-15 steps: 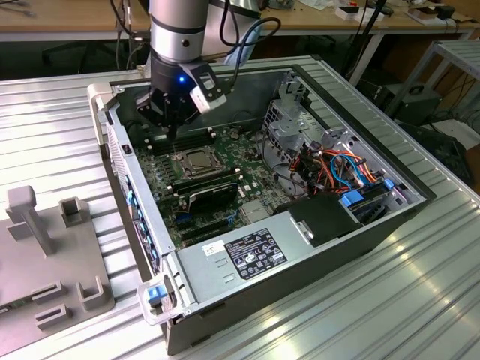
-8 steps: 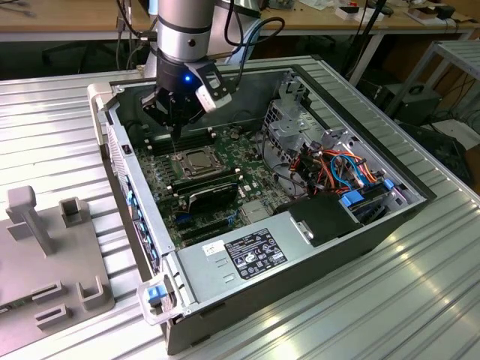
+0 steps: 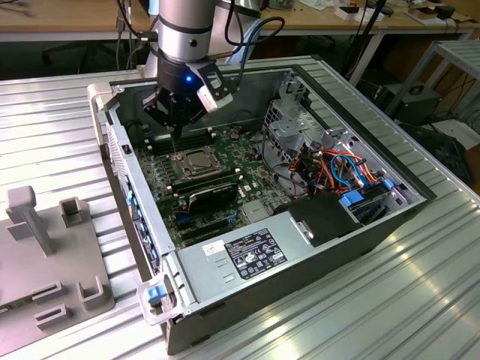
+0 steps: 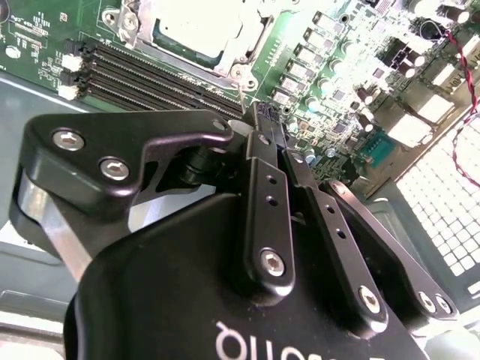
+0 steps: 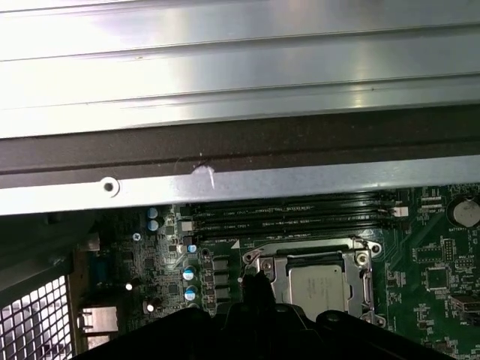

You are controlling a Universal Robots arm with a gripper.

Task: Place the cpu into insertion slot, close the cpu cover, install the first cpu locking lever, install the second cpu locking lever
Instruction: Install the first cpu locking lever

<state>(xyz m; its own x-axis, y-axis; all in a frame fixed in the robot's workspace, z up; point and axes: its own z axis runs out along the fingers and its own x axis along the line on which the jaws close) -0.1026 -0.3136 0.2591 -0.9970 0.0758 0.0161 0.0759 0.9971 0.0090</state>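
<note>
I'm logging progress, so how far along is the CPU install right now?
Done: the cpu sits in the insertion slot, with the cpu cover down around it. In hand: the pincer, closed, is at a thin locking lever standing up by the socket. Left: that lever isn't latched; the other lever's state I can't tell.

A ribbed, silvery metal table (image 3: 337, 315) fills most of the exterior view, its grooves running from the lower left towards the upper right. An open computer case (image 3: 300, 277) lies on its side directly on the table at the centre of the frame, open face up and dark outer wall towards the lower right. At the lower left a flat grey fixture plate (image 3: 45, 277) rests on the table just beside the case, with one tall upright post (image 3: 30, 217) and several low blocks. In the first wrist view the table's ribs (image 5: 240, 67) span the upper half of the frame, above the case's dark wall (image 5: 240, 146).
</note>
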